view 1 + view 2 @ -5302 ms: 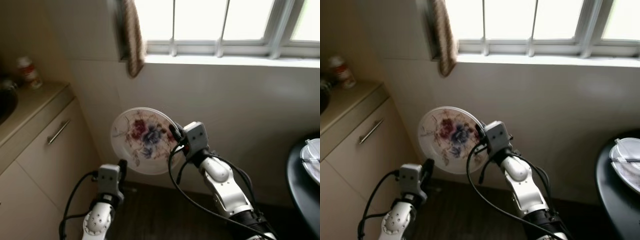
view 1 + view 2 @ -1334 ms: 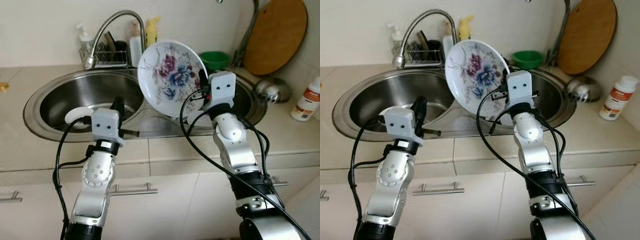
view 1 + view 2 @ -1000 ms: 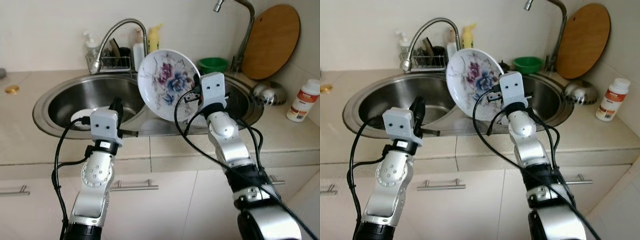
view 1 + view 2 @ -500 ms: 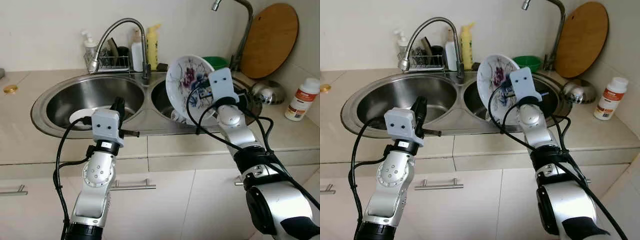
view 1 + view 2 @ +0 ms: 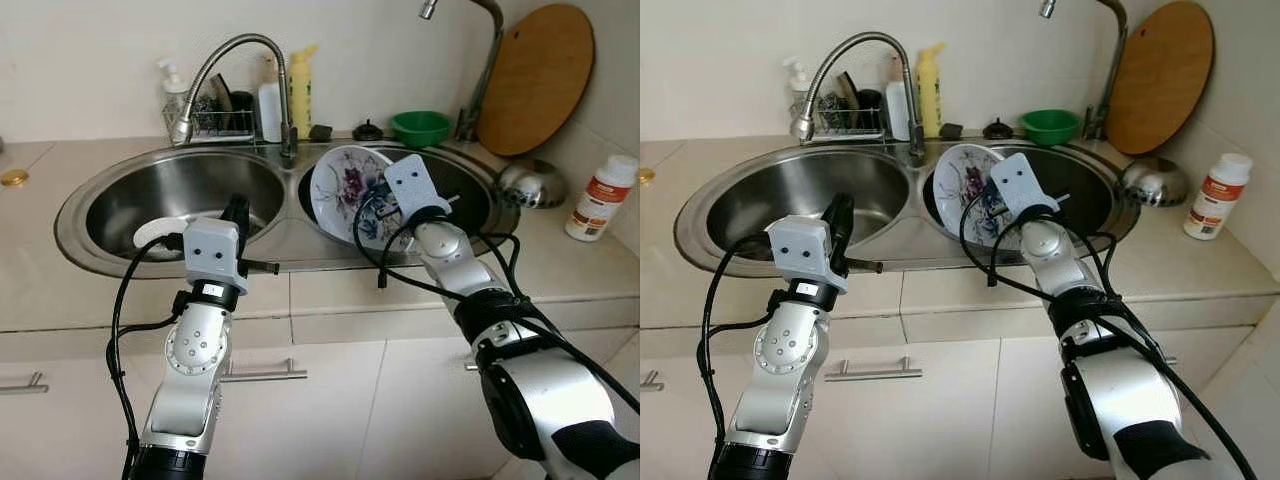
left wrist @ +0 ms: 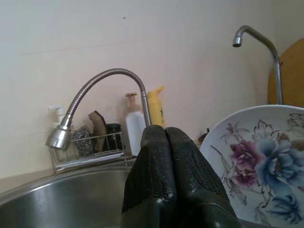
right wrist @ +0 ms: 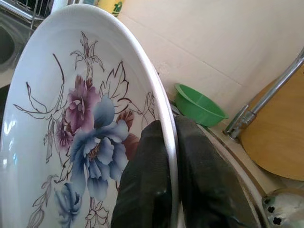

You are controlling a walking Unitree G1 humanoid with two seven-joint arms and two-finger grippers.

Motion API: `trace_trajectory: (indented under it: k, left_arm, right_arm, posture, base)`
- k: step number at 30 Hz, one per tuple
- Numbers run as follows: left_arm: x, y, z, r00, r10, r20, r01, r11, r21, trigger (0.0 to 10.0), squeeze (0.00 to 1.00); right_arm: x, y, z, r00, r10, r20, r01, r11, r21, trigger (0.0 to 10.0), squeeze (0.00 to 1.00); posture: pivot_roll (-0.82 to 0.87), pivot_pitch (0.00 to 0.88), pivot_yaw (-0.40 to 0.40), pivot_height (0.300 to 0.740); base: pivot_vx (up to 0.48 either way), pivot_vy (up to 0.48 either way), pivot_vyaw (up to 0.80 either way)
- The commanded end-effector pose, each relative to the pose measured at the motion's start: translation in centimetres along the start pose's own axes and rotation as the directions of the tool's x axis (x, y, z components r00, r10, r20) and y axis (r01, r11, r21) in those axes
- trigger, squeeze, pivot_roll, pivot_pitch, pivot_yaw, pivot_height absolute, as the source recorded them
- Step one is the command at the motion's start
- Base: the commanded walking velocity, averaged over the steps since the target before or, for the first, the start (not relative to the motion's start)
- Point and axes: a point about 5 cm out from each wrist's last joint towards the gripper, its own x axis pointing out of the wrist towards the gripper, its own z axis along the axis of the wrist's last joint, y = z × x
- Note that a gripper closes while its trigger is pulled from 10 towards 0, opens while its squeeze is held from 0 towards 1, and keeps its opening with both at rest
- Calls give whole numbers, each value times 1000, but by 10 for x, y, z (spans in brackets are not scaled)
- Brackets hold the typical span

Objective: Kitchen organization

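Observation:
A white plate with purple and blue flowers [image 5: 343, 192] stands on edge, tilted, down in the right basin of the steel double sink [image 5: 300, 255]. My right gripper [image 7: 170, 127] is shut on the flowered plate's rim [image 7: 71, 95], one finger on each face. Held low over the sink's front rim by the left basin, my left gripper [image 5: 237, 206] is shut with nothing in it; the left wrist view shows its fingers [image 6: 165, 130] pressed together. Something white [image 5: 158, 232] lies in the left basin, partly hidden by that arm.
A curved faucet [image 5: 228, 55] rises behind the divider and a second tap [image 5: 484, 40] at the back right. Behind the sink stand a yellow bottle [image 5: 300, 90], a wire rack [image 5: 215, 118] and a green bowl [image 5: 420, 127]. A round wooden board [image 5: 535, 80], a metal bowl [image 5: 530, 184] and a white bottle [image 5: 596, 197] are at right.
My right arm has swung the flowered plate to the right and lowered it from above the divider into the right basin. The left arm has moved up.

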Motion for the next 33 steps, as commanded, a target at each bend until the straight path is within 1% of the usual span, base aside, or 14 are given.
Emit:
trace_trajectory:
  k: [1, 2, 3, 4, 5, 6, 15, 25, 26, 27, 30, 32, 33]
  left_arm:
    - [-1, -2, -4, 1000, -2, -20, 2, 1000, 6, 10000, 0]
    - [-1, -2, -4, 1000, -2, -20, 2, 1000, 6, 10000, 0]
    - [-2, -2, -5, 1000, -3, -22, 3, 1000, 6, 10000, 0]
    - [-2, -2, -5, 1000, -3, -24, 3, 1000, 6, 10000, 0]
    - [-2, -2, -5, 1000, -4, -26, 4, 1000, 5, 10000, 0]
    - [-2, -3, -6, 1000, -5, -27, 5, 1000, 4, 10000, 0]
    - [-3, -3, -7, 999, -11, -36, 11, 1000, 5, 10000, 0]
    - [-4, -3, -9, 999, -14, -45, 14, 1000, 6, 10000, 0]
    - [-4, -3, -9, 999, -14, -45, 14, 1000, 6, 10000, 0]
    - [-4, -3, -9, 999, -15, -47, 15, 1000, 6, 10000, 0]
    - [-5, -3, -10, 999, -14, -52, 15, 1000, 7, 10000, 0]
    - [-6, -3, -11, 998, -12, -57, 13, 1000, 5, 10000, 0]
    - [-7, -2, -11, 998, -10, -60, 11, 1000, 3, 10000, 0]
  right_arm:
    - [-7, 28, -22, 985, 134, -111, -128, 990, 60, 10000, 0]
    - [-8, 29, -24, 983, 137, -121, -131, 990, 57, 10000, 0]
    - [-9, 30, -26, 981, 148, -127, -140, 988, 71, 10000, 173]
    - [-9, 31, -27, 979, 155, -130, -146, 986, 80, 10000, 173]
    - [-10, 32, -29, 978, 158, -135, -147, 985, 91, 10000, 988]
    - [-11, 32, -30, 978, 160, -138, -147, 984, 99, 10000, 1000]
    - [-12, 26, -37, 978, 136, -156, -112, 982, 153, 10000, 1000]
    - [-17, 27, -46, 976, 134, -174, -93, 969, 227, 10000, 1000]
    - [-17, 25, -46, 979, 121, -166, -75, 963, 260, 10000, 1000]
    - [-18, 21, -45, 985, 94, -143, -45, 949, 312, 10000, 1000]
    - [-18, 17, -41, 993, 58, -99, -20, 937, 348, 10000, 1000]
    - [-18, 10, -35, 999, -6, -52, 24, 934, 357, 10000, 1000]
    - [-19, 6, -31, 999, -36, -11, 38, 928, 371, 10000, 1000]
  posture:
    - [-26, 0, 12, 740]
    - [-26, 0, 12, 740]
    - [-29, 0, 12, 740]
    - [-29, 0, 12, 740]
    - [-29, 0, 13, 740]
    - [-31, 0, 15, 740]
    - [-38, 0, 20, 740]
    - [-38, 0, 20, 740]
    - [-38, 0, 21, 740]
    - [-38, 0, 21, 740]
    - [-38, 0, 20, 740]
    - [-41, 0, 21, 740]
    - [-41, 0, 21, 740]
  base:
    - [0, 0, 0]
    - [0, 0, 0]
    - [0, 0, 0]
    - [0, 0, 0]
    - [0, 0, 0]
    - [0, 0, 0]
    - [0, 0, 0]
    - [0, 0, 0]
    - [0, 0, 0]
    - [0, 0, 0]
    - [0, 0, 0]
    - [0, 0, 0]
    - [0, 0, 0]
